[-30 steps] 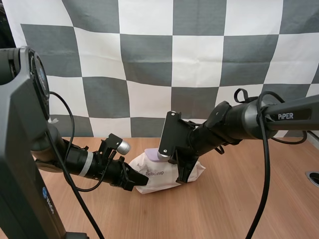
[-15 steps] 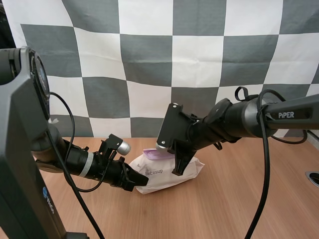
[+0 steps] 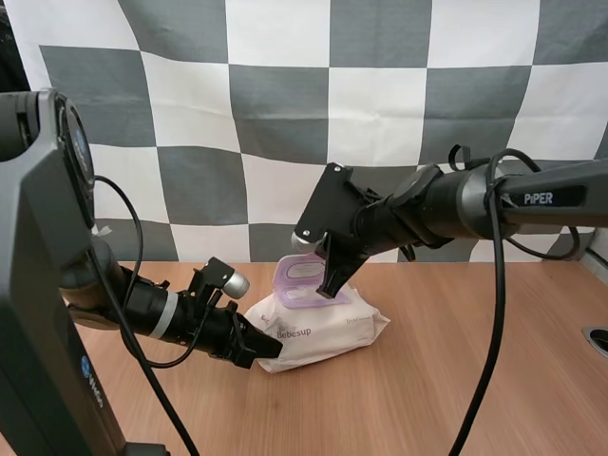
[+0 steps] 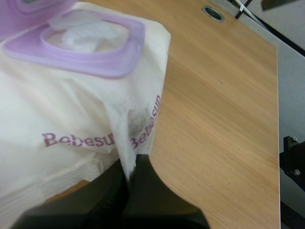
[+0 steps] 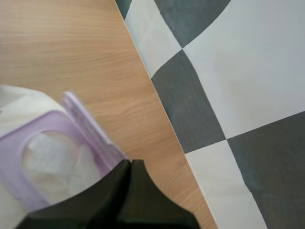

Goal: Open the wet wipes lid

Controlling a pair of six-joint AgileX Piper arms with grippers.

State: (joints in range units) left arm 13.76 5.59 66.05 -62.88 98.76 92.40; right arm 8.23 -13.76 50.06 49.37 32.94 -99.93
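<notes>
Pack of wet wipes [image 4: 71, 119]: soft white plastic film that was creased and faintly glossy. Its lilac lid [image 3: 302, 270] was smooth, rigid plastic. The wipe [image 4: 88, 33] looked like fibrous cloth. The table [image 4: 214, 105] was satin, light-grained wood. The left gripper [image 4: 129, 174] was matt black.

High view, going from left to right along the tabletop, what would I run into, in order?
left gripper → pack of wet wipes, whose corner that gripper pinches → round grommet
</notes>
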